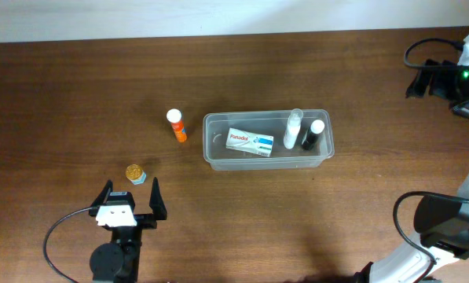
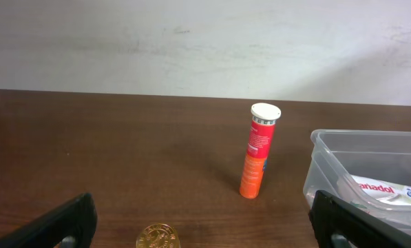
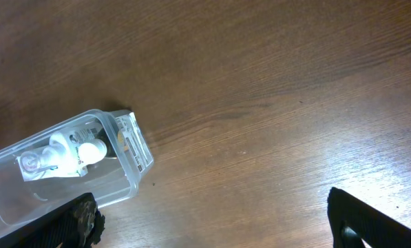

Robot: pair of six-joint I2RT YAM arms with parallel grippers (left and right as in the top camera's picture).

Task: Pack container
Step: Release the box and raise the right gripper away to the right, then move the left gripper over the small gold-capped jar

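The clear plastic container (image 1: 265, 115) stands mid-table. Inside it lie a white Panadol box (image 1: 250, 142), a white bottle (image 1: 294, 128) and a black bottle with a white cap (image 1: 313, 135). An orange tube with a white cap (image 1: 176, 125) stands upright just left of the container. A small gold-lidded jar (image 1: 134, 173) sits nearer the front left. My left gripper (image 1: 130, 198) is open and empty, just in front of the jar (image 2: 157, 237); the tube (image 2: 258, 151) and the container's corner (image 2: 322, 155) are ahead. My right gripper (image 3: 208, 207) is open and empty over bare table, right of the container (image 3: 126, 176).
The right arm's body and cables (image 1: 442, 75) sit at the far right edge, with more of the arm (image 1: 446, 224) at the lower right. A pale wall (image 2: 205, 41) runs behind the wooden table's far edge.
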